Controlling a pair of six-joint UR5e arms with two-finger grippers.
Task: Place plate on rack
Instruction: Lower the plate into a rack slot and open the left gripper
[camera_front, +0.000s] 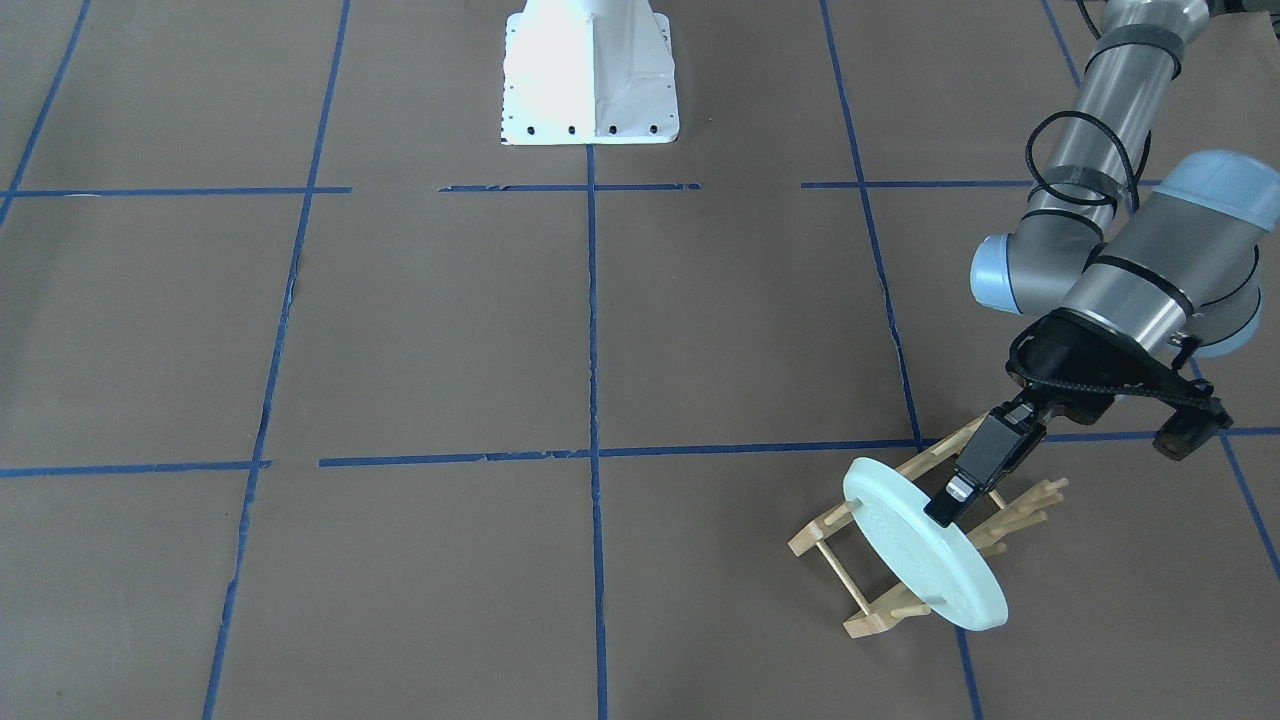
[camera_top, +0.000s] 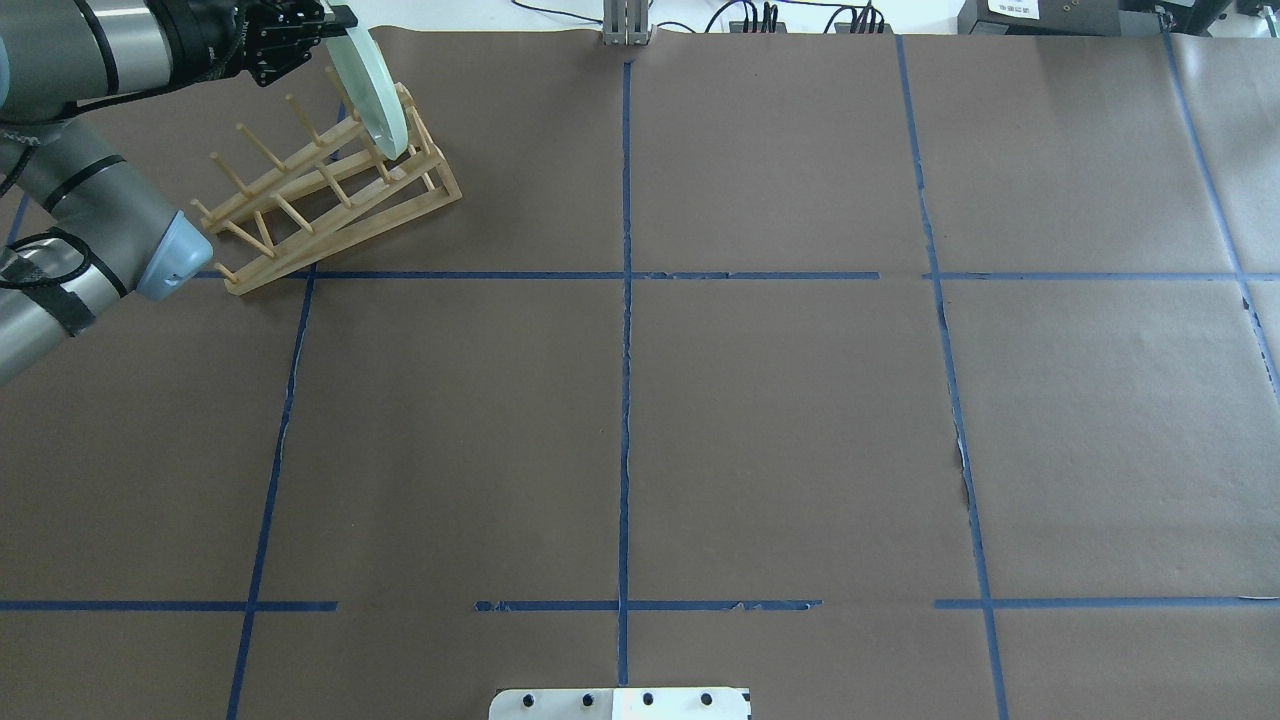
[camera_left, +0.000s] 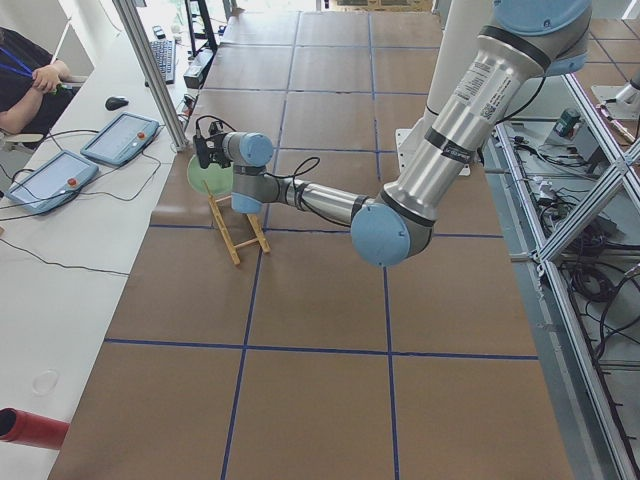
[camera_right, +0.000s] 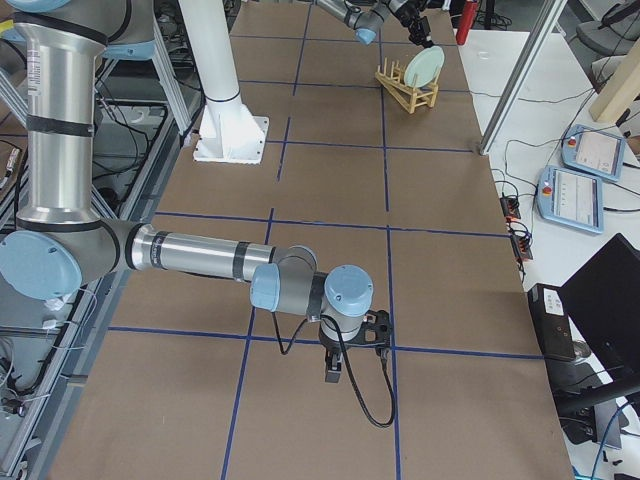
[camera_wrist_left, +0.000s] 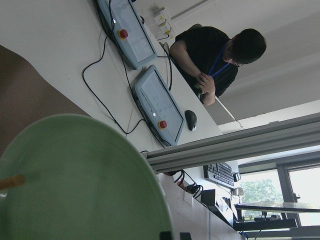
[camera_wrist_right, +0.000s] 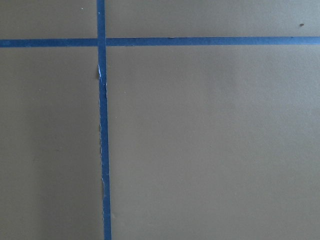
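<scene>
The left gripper (camera_front: 952, 503) is starting to open at the upper rim of the plate (camera_front: 915, 560), at the far left corner of the overhead view. The plate hangs on edge just below and to the right of the fingers, slightly tilted. Its lower rim is down among the pegs (camera_top: 300, 110) near the far end of the rack (camera_front: 865, 620). Whether it already bears on the rails is hard to tell. The rack's long axis runs diagonally and the plate's face lies across it, which is the line-up a slot needs. The likely next move is therefore to finish opening and back away, leaving the plate in the rack. Further right there is only brown table (camera_top: 780, 430). The right gripper (camera_right: 335, 368) hovers well apart over it (seen only from the side, so I cannot tell its jaws), leaving the left arm by far the nearer.
</scene>
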